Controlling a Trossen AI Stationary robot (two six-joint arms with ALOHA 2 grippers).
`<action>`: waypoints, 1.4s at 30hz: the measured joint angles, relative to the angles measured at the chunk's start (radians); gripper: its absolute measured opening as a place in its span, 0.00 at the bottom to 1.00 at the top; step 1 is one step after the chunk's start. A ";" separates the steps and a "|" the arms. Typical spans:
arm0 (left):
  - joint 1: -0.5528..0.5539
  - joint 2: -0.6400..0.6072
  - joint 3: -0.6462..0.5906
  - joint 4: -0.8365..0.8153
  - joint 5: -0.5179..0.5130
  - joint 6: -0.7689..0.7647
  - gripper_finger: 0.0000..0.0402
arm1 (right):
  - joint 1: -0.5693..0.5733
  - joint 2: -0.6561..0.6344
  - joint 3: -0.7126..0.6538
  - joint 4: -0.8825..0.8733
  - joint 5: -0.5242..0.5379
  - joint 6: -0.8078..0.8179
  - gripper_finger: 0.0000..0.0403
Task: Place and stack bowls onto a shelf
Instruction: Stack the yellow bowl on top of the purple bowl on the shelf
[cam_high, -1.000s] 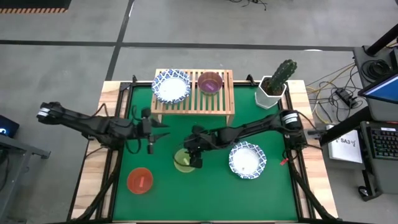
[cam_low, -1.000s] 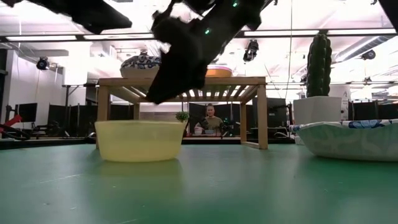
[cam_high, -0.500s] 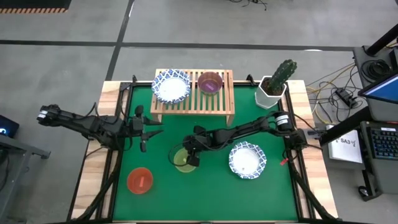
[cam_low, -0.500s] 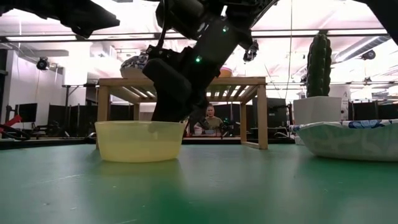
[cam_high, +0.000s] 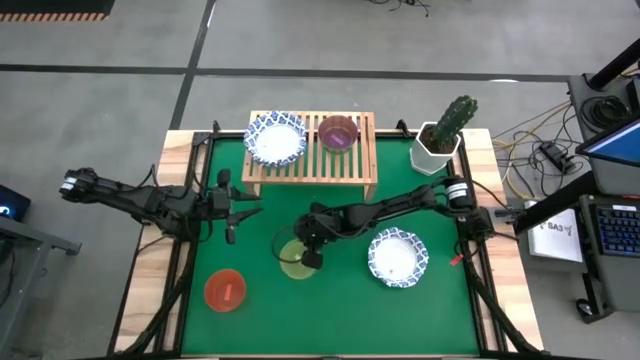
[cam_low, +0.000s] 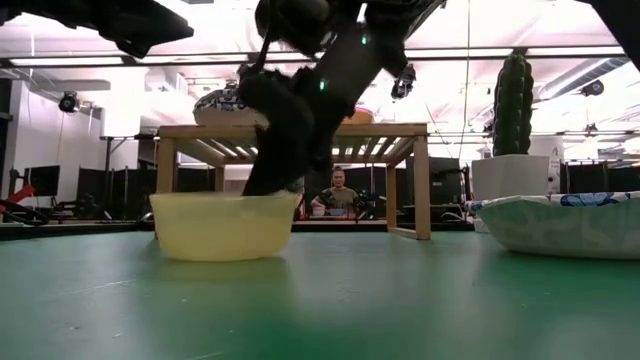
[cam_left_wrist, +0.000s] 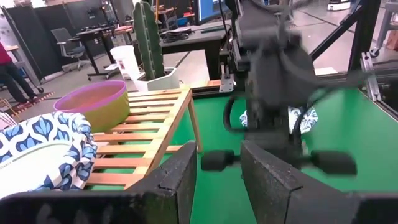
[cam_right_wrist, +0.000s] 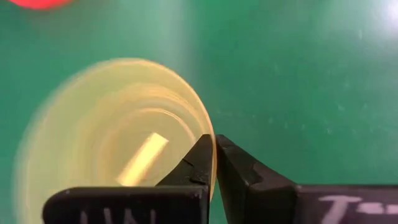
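Now the yellow bowl (cam_high: 294, 256) on the table sits w/ its rim pinched between the right gripper (cam_right_wrist: 214, 163) fingers, which a sec ago hung above it; grasp looks made, lift next. Shelf (cam_high: 352, 165) lies just beyond. Left gripper (cam_high: 238, 211), jaws slightly apart, has pulled back to the side.

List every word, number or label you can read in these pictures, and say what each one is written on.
"T": the start of a white mark on the fingers of the right gripper, which pinch the yellow bowl by its rim. The rest is cut off at the picture's edge.
Handwriting on the white sheet beside the table: too small to read.
Shelf and cactus pot: no writing seen.
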 joint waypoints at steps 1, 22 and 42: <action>0.000 0.000 0.000 -0.001 0.000 0.000 0.27 | -0.003 -0.017 0.000 -0.001 -0.014 -0.005 0.02; 0.000 0.002 -0.001 0.008 0.000 0.000 0.27 | -0.410 -0.591 0.000 -0.220 0.348 0.141 0.02; 0.000 0.011 -0.002 0.015 0.000 0.019 0.27 | -0.587 -0.497 0.000 -0.235 0.191 0.185 0.12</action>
